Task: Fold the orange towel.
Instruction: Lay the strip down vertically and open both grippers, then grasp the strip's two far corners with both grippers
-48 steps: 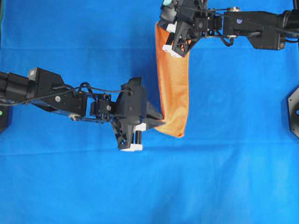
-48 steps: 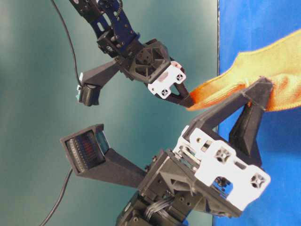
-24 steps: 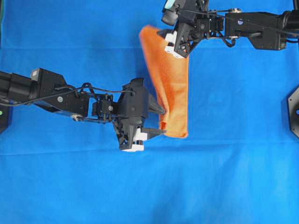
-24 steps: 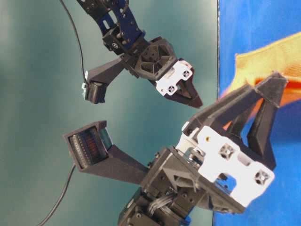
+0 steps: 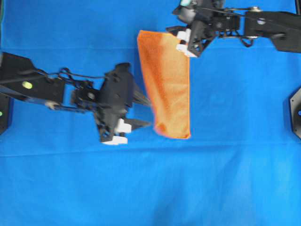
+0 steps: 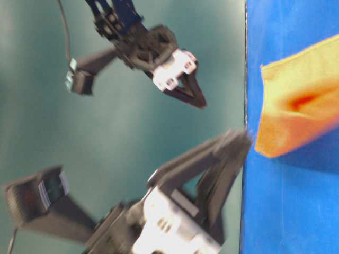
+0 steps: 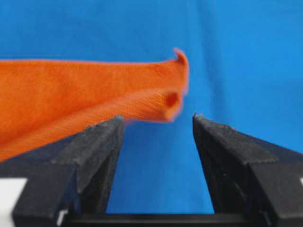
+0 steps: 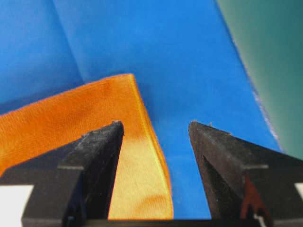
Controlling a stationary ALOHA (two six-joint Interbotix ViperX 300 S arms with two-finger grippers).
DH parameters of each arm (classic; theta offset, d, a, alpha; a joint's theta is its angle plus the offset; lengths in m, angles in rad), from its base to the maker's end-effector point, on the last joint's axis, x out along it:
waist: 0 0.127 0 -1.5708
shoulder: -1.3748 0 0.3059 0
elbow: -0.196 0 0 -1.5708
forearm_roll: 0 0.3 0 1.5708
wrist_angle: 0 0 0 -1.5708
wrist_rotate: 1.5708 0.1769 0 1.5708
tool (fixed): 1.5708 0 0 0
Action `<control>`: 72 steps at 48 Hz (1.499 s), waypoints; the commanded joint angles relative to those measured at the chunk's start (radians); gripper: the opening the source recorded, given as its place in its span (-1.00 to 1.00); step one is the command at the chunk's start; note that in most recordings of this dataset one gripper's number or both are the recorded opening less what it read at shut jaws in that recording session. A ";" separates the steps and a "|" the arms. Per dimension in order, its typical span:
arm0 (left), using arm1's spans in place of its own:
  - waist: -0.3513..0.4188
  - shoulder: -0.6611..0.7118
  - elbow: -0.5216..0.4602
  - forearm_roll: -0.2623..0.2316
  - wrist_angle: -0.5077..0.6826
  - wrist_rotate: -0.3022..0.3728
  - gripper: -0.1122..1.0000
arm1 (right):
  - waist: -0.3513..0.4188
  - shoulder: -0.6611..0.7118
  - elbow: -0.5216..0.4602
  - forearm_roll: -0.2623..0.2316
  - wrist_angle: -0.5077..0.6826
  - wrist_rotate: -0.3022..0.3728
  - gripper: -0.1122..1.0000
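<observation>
Orange towel (image 5: 165, 84): lying folded into a long narrow strip on the blue cloth (image 5: 225, 179), running from the upper centre down toward the middle of the overhead view, apart from both grippers.
Left gripper (image 5: 137, 115): fingers parted, holding nothing; hanging just beside the strip's lower left corner, towel edge seen beyond the fingertips in the wrist view.
Right gripper (image 5: 183, 41): fingers spread wide, holding nothing; poised above the strip's upper right corner.
Step in hand: release after a lengthwise fold, judging by how things lie; best done by lifting clear straight away from the cloth so no fingertip drags a layer open.
Next fold, if wanted: likely end to end; calls for pinching both layers together at one short end.
Edges: lower left corner curled up slightly; long sides fairly straight.
Open room: broad bare blue cloth below and to the right of the strip; tabletop edge near the strip's upper end.
</observation>
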 commanded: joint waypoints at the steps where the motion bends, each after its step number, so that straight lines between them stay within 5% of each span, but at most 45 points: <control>1: 0.014 -0.087 0.014 0.000 0.029 0.005 0.15 | 0.002 -0.089 0.021 -0.003 -0.002 0.005 0.29; 31: 0.133 -0.509 0.311 0.002 -0.135 0.026 0.15 | 0.186 -0.581 0.385 0.078 -0.061 0.084 0.29; 45: 0.156 -0.540 0.387 0.000 -0.193 0.026 0.15 | 0.215 -0.588 0.445 0.087 -0.089 0.110 0.29; 72: 0.163 -0.469 0.356 0.000 -0.279 0.029 0.15 | 0.198 -0.552 0.410 0.089 -0.094 0.112 0.29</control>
